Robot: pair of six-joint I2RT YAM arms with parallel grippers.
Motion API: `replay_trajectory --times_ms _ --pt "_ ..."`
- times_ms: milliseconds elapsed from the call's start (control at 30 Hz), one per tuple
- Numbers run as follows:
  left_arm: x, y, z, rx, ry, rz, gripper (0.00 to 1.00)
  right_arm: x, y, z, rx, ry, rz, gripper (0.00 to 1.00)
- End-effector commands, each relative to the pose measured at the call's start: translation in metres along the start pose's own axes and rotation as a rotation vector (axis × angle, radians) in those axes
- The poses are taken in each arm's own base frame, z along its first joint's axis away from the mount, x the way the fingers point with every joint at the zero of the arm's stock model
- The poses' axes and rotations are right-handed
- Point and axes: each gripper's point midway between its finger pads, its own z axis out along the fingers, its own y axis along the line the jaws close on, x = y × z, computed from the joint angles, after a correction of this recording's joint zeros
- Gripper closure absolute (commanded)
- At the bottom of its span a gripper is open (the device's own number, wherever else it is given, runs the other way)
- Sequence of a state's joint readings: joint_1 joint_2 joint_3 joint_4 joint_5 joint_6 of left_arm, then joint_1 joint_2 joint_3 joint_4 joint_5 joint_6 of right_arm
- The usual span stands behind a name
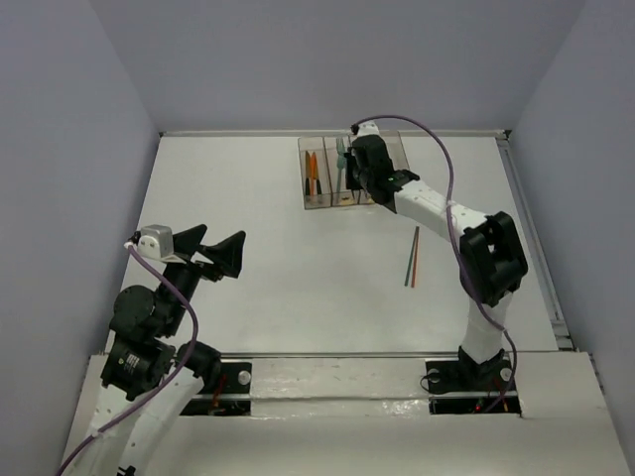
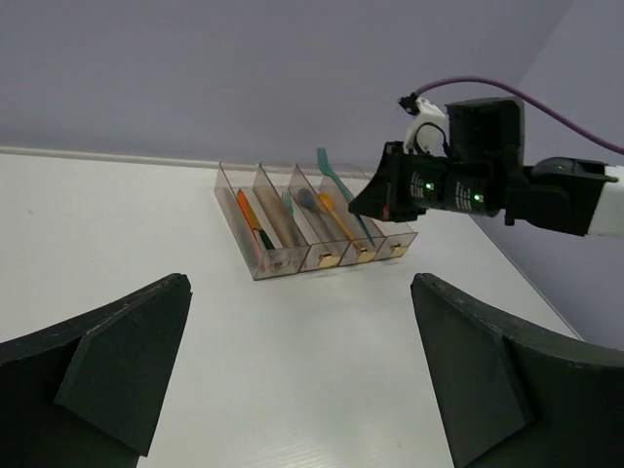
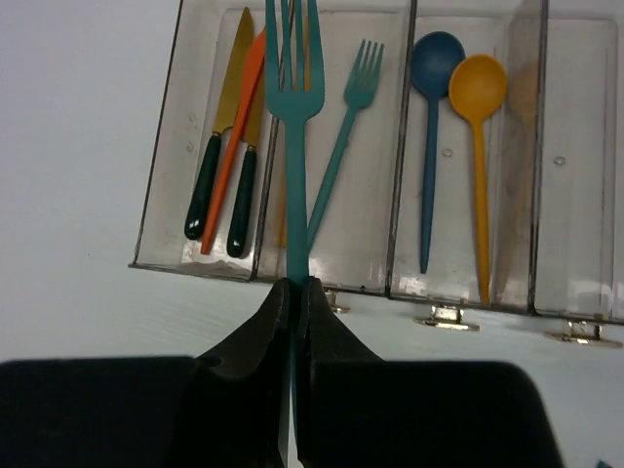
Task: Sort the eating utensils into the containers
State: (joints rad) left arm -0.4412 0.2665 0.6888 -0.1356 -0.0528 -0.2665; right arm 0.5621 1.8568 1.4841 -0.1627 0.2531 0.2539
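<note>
Top: right gripper [image 1: 349, 171] is over the containers [image 1: 303, 183] at far centre. Left gripper [image 1: 214, 248] sits near left, spread wide, holding nothing. Left wrist: teal fork [image 2: 330, 174] stands tilted above the containers. Right wrist: I see fingers [image 3: 273, 322] clenched on its handle, tines over the two leftmost compartments; can't tell which.

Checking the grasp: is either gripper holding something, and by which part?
The right gripper pinches a teal fork by its handle, tines pointing away; the left gripper holds nothing.

Tilted teal fork [image 2: 332, 175] in right gripper [image 2: 359, 208], above clear bins [image 2: 274, 263]
</note>
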Motion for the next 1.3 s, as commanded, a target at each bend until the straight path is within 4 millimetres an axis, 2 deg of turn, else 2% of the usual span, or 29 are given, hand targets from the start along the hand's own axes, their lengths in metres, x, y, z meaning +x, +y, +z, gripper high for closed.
replay_trajectory --times_ms 0,33,67,100,133,167,200,233,367,400,433,467,500,533,567,600,667,733,767,833,867,900,967,1000,1100,1133,1200,1267 --pt "-0.023 -0.005 0.000 0.011 -0.058 0.009 0.01 -0.029 0.007 0.033 -0.011 -0.018 -0.071 1.00" --pt "-0.022 -0.005 -0.001 0.011 -0.056 0.009 0.01 -0.018 0.008 0.049 -0.004 0.011 -0.077 1.00" --pt "-0.023 -0.005 -0.001 0.011 -0.058 0.009 0.01 -0.032 0.004 0.047 -0.002 -0.011 -0.062 1.00" --pt "-0.023 -0.006 -0.001 0.012 -0.061 0.008 0.01 -0.021 0.006 0.061 -0.003 0.016 -0.064 1.00" --pt "-0.023 -0.005 -0.001 0.012 -0.059 0.009 0.01 -0.033 0.003 0.065 0.006 0.002 -0.043 1.00" --pt "-0.023 -0.005 -0.001 0.010 -0.058 0.009 0.01 -0.026 0.003 0.074 0.015 0.019 -0.040 1.00" --pt "-0.023 -0.005 -0.001 0.011 -0.061 0.008 0.01 -0.032 0.002 0.075 0.033 0.007 -0.025 1.00" --pt "-0.023 -0.005 -0.001 0.009 -0.062 0.010 0.01 -0.031 -0.006 0.079 0.054 0.007 -0.015 1.00" --pt "-0.024 -0.006 -0.001 0.012 -0.065 0.009 0.01 -0.031 -0.004 0.086 0.057 -0.008 0.010 0.93" --pt "-0.024 -0.006 -0.001 0.013 -0.064 0.010 0.01 -0.029 -0.013 0.091 0.089 -0.006 0.021 0.92" --pt "-0.024 -0.006 -0.001 0.015 -0.063 0.010 0.01 -0.029 -0.014 0.092 0.092 -0.007 0.024 0.93" --pt "-0.023 -0.005 -0.001 0.012 -0.061 0.010 0.01 -0.031 -0.017 0.094 0.087 -0.016 0.036 0.87" --pt "-0.024 -0.006 -0.001 0.013 -0.062 0.010 0.01 -0.030 -0.015 0.094 0.080 -0.012 0.040 0.87" --pt "-0.022 -0.005 -0.001 0.011 -0.058 0.009 0.01 -0.032 -0.021 0.095 0.084 -0.014 0.049 0.71" --pt "-0.023 -0.006 -0.001 0.014 -0.060 0.008 0.01 -0.033 -0.019 0.095 0.076 -0.015 0.050 0.60" --pt "-0.023 -0.005 -0.001 0.012 -0.059 0.009 0.01 -0.034 -0.016 0.093 0.054 -0.013 0.046 0.41" --pt "-0.023 -0.006 -0.001 0.014 -0.062 0.008 0.01 -0.042 -0.014 0.087 0.045 -0.028 0.048 0.33" --pt "-0.024 -0.005 -0.001 0.009 -0.065 0.010 0.01 -0.046 -0.014 0.081 0.040 -0.037 0.053 0.33" --pt "-0.024 -0.005 -0.001 0.010 -0.065 0.010 0.01 -0.058 -0.013 0.070 0.034 -0.064 0.062 0.33" --pt "-0.025 -0.006 -0.002 0.014 -0.070 0.011 0.01 -0.049 -0.021 0.059 0.057 -0.066 0.079 0.38" --pt "-0.026 -0.005 -0.002 0.013 -0.072 0.011 0.01 -0.068 -0.029 0.038 0.069 -0.115 0.099 0.41" --pt "-0.025 -0.005 -0.003 0.011 -0.072 0.011 0.01 -0.041 -0.041 0.034 0.108 -0.088 0.104 0.45" --pt "-0.027 -0.006 -0.005 0.016 -0.081 0.010 0.01 -0.024 -0.062 0.014 0.169 -0.081 0.129 0.55" --pt "-0.029 -0.007 -0.005 0.021 -0.085 0.008 0.01 -0.001 -0.078 -0.009 0.227 -0.060 0.160 0.62" --pt "-0.030 -0.009 -0.007 0.033 -0.089 0.008 0.01 0.043 -0.111 -0.042 0.318 -0.012 0.212 0.68" --pt "-0.031 -0.009 -0.008 0.033 -0.094 0.008 0.01 0.072 -0.130 -0.061 0.363 0.023 0.266 0.71" --pt "-0.033 -0.010 -0.011 0.037 -0.106 0.007 0.01 0.095 -0.141 -0.082 0.371 0.063 0.298 0.72" --pt "-0.033 -0.012 -0.012 0.047 -0.105 0.002 0.01 0.120 -0.146 -0.092 0.375 0.115 0.315 0.72"
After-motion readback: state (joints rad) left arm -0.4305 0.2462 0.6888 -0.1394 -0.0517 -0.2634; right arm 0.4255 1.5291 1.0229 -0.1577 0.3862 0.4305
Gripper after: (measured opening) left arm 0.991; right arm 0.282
